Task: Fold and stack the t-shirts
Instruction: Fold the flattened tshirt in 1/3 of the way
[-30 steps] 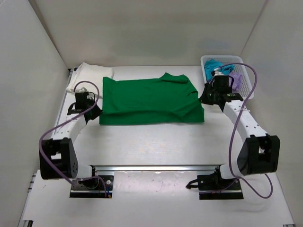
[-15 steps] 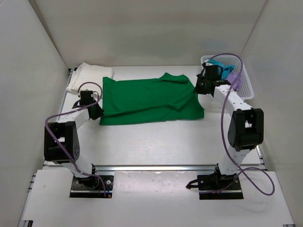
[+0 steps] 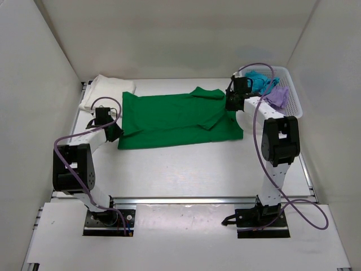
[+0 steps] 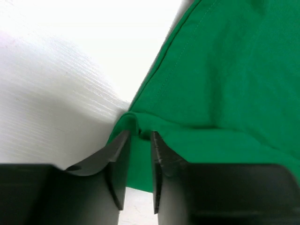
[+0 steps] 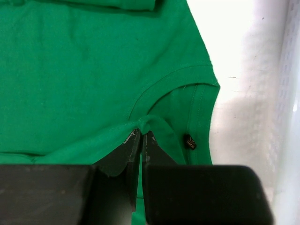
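1. Top external view: a flat white table [image 3: 186, 169] fills the floor of a white-walled enclosure, with two arms mounted at its near edge.
2. A bright green cloth t-shirt [image 3: 175, 116] lies spread across the middle of the table, its right side folded over itself.
3. A white plastic lattice basket [image 3: 293, 104] sits at the back right corner.
4. A folded cream-white cloth t-shirt [image 3: 107, 89] lies at the back left, just beyond the green one.
5. A crumpled teal cloth t-shirt [image 3: 260, 79] and a crumpled lilac cloth t-shirt [image 3: 278, 97] lie inside the basket.
6. Right gripper [image 3: 232, 103]: at the green shirt's right edge. In the right wrist view [image 5: 142, 136] its jaws are closed, pinching a small pucker of green cloth near the neckline.
7. Left gripper [image 3: 113, 132]: at the green shirt's near left corner. In the left wrist view [image 4: 138, 133] its jaws stand a little apart, with a bunched bit of hem at the tips, not clearly pinched.
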You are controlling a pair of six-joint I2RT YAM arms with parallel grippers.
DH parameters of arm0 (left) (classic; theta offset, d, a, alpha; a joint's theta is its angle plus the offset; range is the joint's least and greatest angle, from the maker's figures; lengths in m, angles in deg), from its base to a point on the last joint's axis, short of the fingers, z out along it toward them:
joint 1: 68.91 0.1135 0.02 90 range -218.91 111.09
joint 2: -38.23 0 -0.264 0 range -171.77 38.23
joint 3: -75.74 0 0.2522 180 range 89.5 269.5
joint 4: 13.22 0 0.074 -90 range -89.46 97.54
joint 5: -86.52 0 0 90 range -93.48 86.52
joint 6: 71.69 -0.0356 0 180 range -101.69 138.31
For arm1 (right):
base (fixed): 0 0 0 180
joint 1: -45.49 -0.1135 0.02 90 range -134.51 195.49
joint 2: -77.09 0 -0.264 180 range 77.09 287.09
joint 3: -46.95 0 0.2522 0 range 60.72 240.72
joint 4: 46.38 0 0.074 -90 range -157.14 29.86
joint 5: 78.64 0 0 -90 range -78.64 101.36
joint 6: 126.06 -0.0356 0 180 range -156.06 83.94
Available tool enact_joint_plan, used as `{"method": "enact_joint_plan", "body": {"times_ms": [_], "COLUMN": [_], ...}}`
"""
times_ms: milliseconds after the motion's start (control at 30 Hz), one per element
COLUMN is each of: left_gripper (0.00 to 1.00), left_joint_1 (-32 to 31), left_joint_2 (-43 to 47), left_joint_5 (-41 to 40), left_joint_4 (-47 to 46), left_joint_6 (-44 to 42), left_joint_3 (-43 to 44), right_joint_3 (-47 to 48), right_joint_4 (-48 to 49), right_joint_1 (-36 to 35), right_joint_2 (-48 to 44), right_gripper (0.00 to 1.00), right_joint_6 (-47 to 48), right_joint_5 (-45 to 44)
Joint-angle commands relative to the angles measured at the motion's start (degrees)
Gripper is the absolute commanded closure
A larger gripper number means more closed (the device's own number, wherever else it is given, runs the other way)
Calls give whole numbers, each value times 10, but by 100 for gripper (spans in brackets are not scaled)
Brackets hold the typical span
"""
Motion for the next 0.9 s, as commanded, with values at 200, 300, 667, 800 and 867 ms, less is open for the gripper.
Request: {"method": "enact_joint_plan", "body": {"times_ms": [200,300,667,800,867], "left_gripper": [40,43,41,41,42], "left_joint_1": [27,31,38,43,40], "left_joint_2": [92,115,115,90,85], "left_joint_5": [-10,6,102,104,100], "left_joint_4": [-4,-1,-112,-126,-151], "left_joint_6": [1,2,88,99,106], "left_joint_3": [-29,-51,-174,-176,-185], "right_joint_3": [95,76,-441,-557,-578], "right_joint_4": [-21,-34,185,271,304], "right_joint_1": [-15,-21,-1,103,126], "right_joint_2": [-6,-36,-395,-439,-423], "right_gripper": [66,51,95,62,58], "right_joint_6": [6,12,-153,-235,-254], "right_joint_5": [-25,-33,-11,98,114]}}
